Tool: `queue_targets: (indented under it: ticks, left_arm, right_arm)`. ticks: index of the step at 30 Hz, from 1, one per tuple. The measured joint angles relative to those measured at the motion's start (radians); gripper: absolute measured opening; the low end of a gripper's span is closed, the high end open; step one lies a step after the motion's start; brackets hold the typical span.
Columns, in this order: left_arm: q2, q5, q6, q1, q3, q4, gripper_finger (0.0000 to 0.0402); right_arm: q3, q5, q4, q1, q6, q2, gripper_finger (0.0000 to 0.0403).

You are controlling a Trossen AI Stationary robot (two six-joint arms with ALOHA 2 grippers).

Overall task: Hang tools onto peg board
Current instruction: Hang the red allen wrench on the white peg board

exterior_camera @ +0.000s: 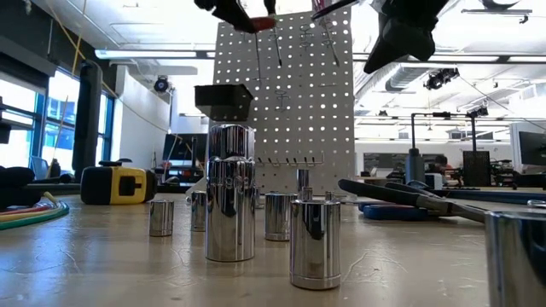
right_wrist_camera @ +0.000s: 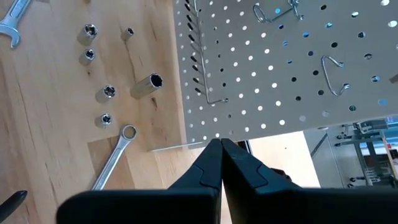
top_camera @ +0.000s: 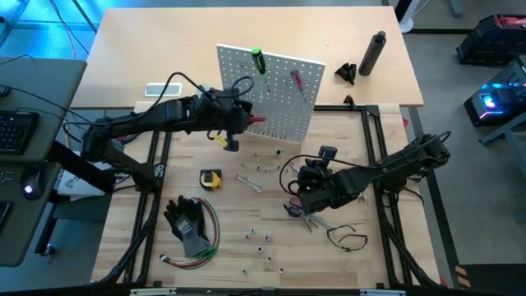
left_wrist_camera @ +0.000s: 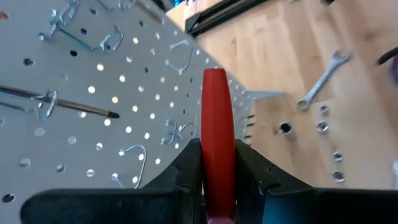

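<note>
While the left gripper [left_wrist_camera: 217, 180] pinched the red-handled screwdriver [left_wrist_camera: 216, 118] at frame centre, its stiff, light handle looked smooth; right gripper [right_wrist_camera: 222, 163] was pressed together.

One peg board [top_camera: 275, 99], three screwdrivers [top_camera: 297, 83], two wrenches [top_camera: 249, 182].

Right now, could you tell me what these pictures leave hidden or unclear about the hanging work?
- Red-handled tool in the left hand: its working end is hidden behind the fingers in the left wrist view and blurred in the high view.
- Peg board: top edge partly hidden in the low view.
- Small sockets: too small to size in the high view.
- Right hand: tips shut, nothing seen held.
</note>
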Motion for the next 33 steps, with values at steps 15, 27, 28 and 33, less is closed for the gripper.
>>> queue_targets:
  ticks: [15, 27, 28, 33]
  left_arm:
    - [0.073, -0.285, 0.072, -0.082, 0.000, 0.097, 0.0051]
    - [0.067, -0.385, 0.100, -0.124, 0.000, 0.077, 0.0051]
    - [0.068, -0.387, 0.100, -0.127, 0.000, 0.074, 0.0051]
    - [0.068, -0.405, 0.100, -0.153, 0.000, 0.073, 0.0051]
  right_arm:
    - [0.000, 0.003, -0.003, 0.000, 0.004, 0.000, 0.0001]
    - [0.000, 0.004, -0.004, 0.000, 0.007, 0.000, 0.0001]
    - [0.000, 0.004, -0.004, 0.000, 0.007, 0.000, 0.0001]
    - [0.000, 0.004, -0.009, 0.000, 0.007, 0.000, 0.0001]
